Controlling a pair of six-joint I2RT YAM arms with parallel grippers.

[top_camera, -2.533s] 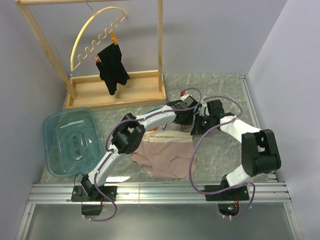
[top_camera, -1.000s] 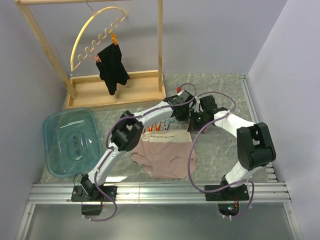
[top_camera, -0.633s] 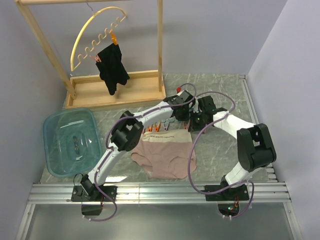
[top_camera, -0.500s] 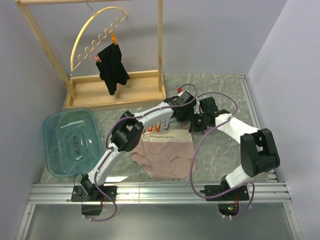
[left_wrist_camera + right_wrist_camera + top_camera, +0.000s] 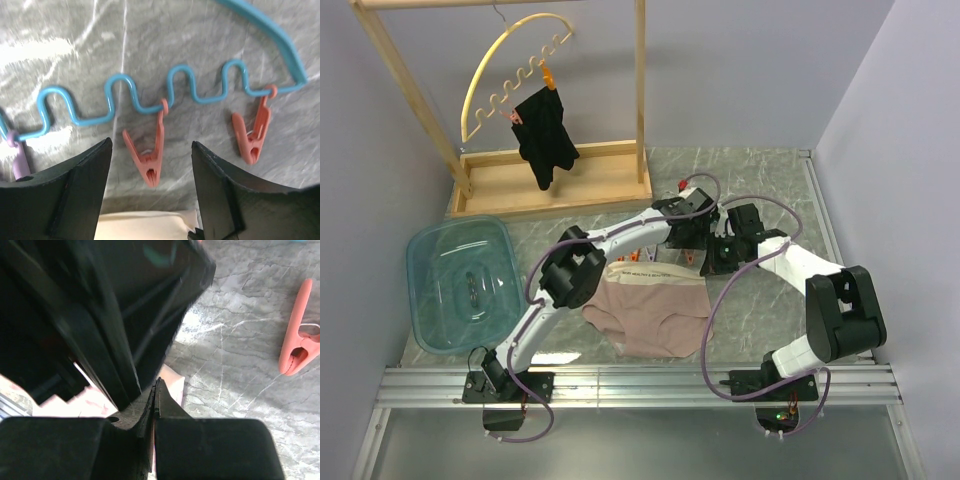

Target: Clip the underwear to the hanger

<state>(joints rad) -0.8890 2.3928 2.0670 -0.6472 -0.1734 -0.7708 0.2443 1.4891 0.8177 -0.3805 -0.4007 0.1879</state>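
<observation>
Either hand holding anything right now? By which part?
Left hand open, holding nothing. Right hand is shut, apparently pinching the pink-beige fabric briefs at a corner of their cream waistband; the grip is mostly hidden.

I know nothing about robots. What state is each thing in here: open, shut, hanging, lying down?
underwear: lying flat on the table, not clipped.
hanger: lying on the table, its visible clips shut and empty.
left gripper: open, over the middle clip.
right gripper: shut, at the underwear's corner.
black garment: hanging clipped from the yellow hanger.
</observation>
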